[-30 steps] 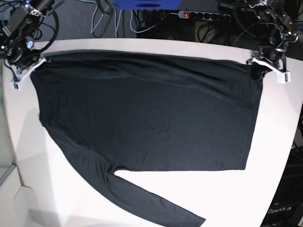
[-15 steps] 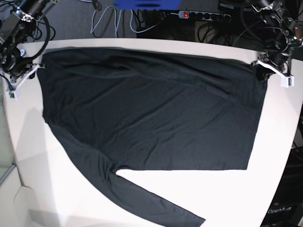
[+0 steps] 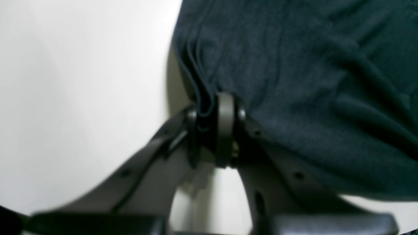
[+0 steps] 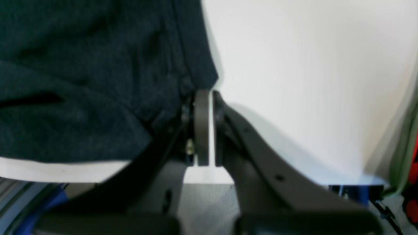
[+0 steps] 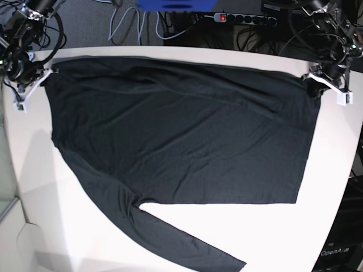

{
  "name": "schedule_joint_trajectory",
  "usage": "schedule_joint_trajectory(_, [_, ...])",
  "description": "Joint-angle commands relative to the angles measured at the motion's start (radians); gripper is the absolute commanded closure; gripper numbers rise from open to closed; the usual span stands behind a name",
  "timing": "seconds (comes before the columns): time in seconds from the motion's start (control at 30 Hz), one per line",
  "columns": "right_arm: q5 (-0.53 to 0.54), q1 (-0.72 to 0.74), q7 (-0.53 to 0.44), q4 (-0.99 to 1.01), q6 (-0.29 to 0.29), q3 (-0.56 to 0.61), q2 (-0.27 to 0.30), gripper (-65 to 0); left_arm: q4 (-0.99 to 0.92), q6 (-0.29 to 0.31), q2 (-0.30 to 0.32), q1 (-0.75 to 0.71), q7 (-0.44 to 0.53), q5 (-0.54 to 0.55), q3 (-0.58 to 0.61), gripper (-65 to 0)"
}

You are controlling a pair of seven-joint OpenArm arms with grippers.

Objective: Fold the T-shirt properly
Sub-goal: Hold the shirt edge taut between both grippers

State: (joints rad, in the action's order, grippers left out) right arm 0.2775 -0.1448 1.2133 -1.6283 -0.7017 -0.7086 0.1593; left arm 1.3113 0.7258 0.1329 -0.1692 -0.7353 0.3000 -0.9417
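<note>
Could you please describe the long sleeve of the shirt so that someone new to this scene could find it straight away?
Start at the white table, which the black T-shirt mostly covers. Follow the shirt's body down to its near edge on the base view's left side. There the sleeve runs off as a narrow black strip slanting toward the table's near edge, the only slim part jutting from the broad cloth.

Both wrist views are soft with blur. In the left wrist view the T-shirt runs off the top and right edges, and the left gripper hides the pinched hem between its pads. In the right wrist view the cloth leaves the frame at top and left. In the base view the sleeve end is cut by the bottom edge.
</note>
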Motion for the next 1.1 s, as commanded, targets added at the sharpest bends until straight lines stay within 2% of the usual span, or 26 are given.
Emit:
schedule_joint_trajectory(0.0, [0.012,0.012,0.020,-0.013,0.004,-0.001,0.007,-0.4,-0.005,-0.028,0.004,-0.011,-0.062,-0.069,-0.001,-5.8])
schedule_joint_trajectory(0.1, [0.012,0.026,0.130,-0.013,0.004,-0.001,0.013,-0.4,-0.005,-0.028,0.004,-0.013,-0.062,-0.069,-0.001,-5.8])
schedule_joint_trajectory(0.2, [0.012,0.061,0.181,-0.011,0.004,0.000,0.030,0.0,-0.005,-0.028,0.004,-0.013,-0.062,-0.069,-0.001,-5.8])
schedule_joint_trajectory(0.3, [0.013,0.086,0.182,-0.014,0.004,-0.013,0.024,0.0,-0.005,-0.028,0.004,-0.013,-0.062,-0.069,-0.001,-5.8])
schedule_joint_trajectory(0.4, [0.013,0.100,0.181,-0.016,0.004,-0.082,-0.020,0.0,-0.006,-0.028,0.004,-0.013,-0.062,-0.069,-0.001,-5.8])
schedule_joint_trajectory(0.47, [0.015,0.098,0.165,-0.020,0.004,-0.093,-0.028,0.0,-0.006,-0.028,0.004,-0.014,-0.062,-0.069,-0.001,-5.8])
schedule_joint_trajectory(0.57, [0.015,0.087,0.127,-0.020,0.004,-0.070,-0.027,0.0,-0.006,-0.028,0.004,-0.014,-0.062,-0.069,-0.003,-5.8])
schedule_joint_trajectory(0.83, [0.018,0.053,0.138,-0.020,0.004,-0.058,-0.004,-0.2,-0.006,-0.028,0.004,-0.014,-0.062,-0.069,-0.001,-5.8])
schedule_joint_trajectory(0.93, [0.016,0.052,0.138,-0.020,0.004,-0.064,0.007,-6.6,-0.006,-0.028,0.004,-0.014,-0.062,-0.069,-0.001,-5.8])
schedule_joint_trajectory(1.07, [0.018,0.035,0.138,-0.020,0.004,-0.067,0.007,-19.3,-0.006,-0.028,0.004,-0.014,-0.062,-0.069,-0.001,-5.8])
